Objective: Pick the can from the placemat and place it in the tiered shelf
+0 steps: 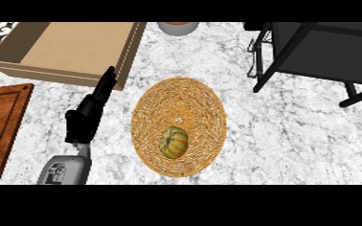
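Observation:
A yellow-green can (174, 142) lies on its side on the lower part of a round woven placemat (179, 100) in the middle of the marble counter. The black tiered shelf (311, 52) stands at the upper right, its dark panel and thin legs reaching down onto the counter. My left hand (88, 115) shows at the left of the placemat, fingers straight and pointing up toward the wooden tray, holding nothing. It is apart from the can. My right hand is out of sight.
A shallow wooden tray (71, 52) sits at the upper left. A wooden board (13, 119) lies along the left edge. A grey bowl (178, 28) is partly visible at the top centre. Bare marble lies between the placemat and the shelf.

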You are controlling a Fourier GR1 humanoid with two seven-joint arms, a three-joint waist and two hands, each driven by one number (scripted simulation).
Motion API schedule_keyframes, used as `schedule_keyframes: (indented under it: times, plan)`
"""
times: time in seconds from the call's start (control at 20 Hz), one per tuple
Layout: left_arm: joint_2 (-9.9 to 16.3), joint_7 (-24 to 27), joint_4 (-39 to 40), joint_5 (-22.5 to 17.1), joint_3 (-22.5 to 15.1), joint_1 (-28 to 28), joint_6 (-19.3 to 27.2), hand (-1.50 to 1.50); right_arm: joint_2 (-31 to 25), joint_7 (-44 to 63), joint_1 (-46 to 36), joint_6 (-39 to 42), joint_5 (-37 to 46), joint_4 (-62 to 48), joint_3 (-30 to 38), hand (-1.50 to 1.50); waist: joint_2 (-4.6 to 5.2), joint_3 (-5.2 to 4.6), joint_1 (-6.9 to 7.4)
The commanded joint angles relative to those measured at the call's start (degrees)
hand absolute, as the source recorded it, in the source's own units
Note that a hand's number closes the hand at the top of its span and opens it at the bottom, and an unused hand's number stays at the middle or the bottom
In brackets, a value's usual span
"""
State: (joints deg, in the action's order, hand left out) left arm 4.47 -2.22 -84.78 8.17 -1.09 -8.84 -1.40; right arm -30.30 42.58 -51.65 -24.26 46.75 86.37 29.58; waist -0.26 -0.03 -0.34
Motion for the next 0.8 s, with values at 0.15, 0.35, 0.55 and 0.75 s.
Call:
schedule_keyframes:
  times: [0.15, 0.35, 0.55, 0.75]
  plan:
    - [-0.6, 0.5, 0.5, 0.7, -0.1, 0.6, 0.9, 0.0, -6.7, 14.4, 3.7, 9.9, -2.7, 11.7, 7.3, -1.5, -0.18, 0.0, -0.75]
    - [-0.1, 2.2, 3.4, 0.9, 1.2, -0.2, 1.4, 0.0, -10.6, 16.2, 12.7, 21.1, -11.9, 16.4, 16.1, -1.5, -0.38, 0.05, -2.76]
    - [-0.2, 3.3, -0.2, 1.4, 0.2, 4.9, 1.6, 0.0, -12.5, 16.7, 21.4, 30.0, -20.4, 21.7, 25.5, -1.5, -0.48, 0.08, -2.29]
    - [-2.1, 1.6, 3.5, 2.8, 0.0, 0.4, 4.0, 0.0, -12.0, 13.8, 29.7, 38.4, -29.1, 26.5, 34.6, -1.5, -0.4, 0.1, -3.25]
